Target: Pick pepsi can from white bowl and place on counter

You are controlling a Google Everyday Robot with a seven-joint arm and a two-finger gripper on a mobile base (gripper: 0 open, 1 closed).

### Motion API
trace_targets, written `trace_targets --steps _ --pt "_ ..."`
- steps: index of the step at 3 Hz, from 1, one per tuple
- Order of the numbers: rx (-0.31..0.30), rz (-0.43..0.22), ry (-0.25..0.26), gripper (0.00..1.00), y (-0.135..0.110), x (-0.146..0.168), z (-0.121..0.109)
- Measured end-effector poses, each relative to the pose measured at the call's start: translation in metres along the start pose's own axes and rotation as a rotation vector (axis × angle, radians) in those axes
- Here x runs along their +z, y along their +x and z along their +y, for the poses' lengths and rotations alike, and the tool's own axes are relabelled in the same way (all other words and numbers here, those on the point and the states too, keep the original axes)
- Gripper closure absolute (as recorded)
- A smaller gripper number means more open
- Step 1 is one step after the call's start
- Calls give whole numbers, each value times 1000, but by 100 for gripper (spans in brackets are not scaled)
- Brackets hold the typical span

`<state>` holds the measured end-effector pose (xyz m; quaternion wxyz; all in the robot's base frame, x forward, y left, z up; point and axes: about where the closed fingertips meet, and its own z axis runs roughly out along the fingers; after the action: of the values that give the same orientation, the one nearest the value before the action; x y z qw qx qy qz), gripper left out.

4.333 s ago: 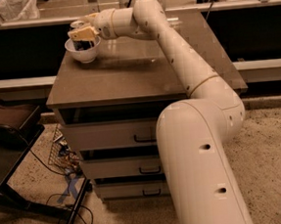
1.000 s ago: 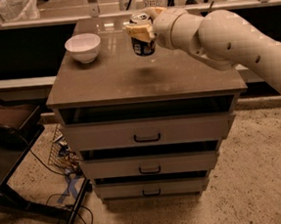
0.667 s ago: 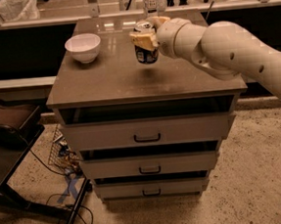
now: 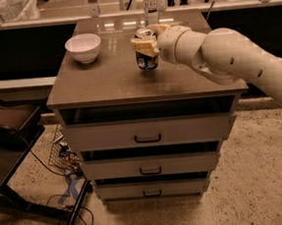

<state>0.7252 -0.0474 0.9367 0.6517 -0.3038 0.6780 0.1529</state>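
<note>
The pepsi can [image 4: 147, 59], blue with a silver top, stands upright at or just above the counter [image 4: 113, 82] near its middle back. My gripper [image 4: 147, 43] comes in from the right and is shut on the can's upper half. The white bowl [image 4: 83, 47] sits empty at the counter's back left, well apart from the can.
A clear bottle with a white label [image 4: 151, 2] stands at the counter's back edge, just behind the can. The cabinet has three pale drawers [image 4: 148, 136]. A dark chair [image 4: 6, 126] and floor cables [image 4: 61, 156] lie to the left.
My gripper has carried the can away from the bowl to the counter's middle and lowered it toward the surface. The bowl is now empty.
</note>
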Motion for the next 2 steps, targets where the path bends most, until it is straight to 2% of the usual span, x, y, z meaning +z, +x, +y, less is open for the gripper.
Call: trace_targets --steps 1,2 --pt "36 -5 -38 100 10 9 1" --pt "41 -6 -46 86 11 11 3"
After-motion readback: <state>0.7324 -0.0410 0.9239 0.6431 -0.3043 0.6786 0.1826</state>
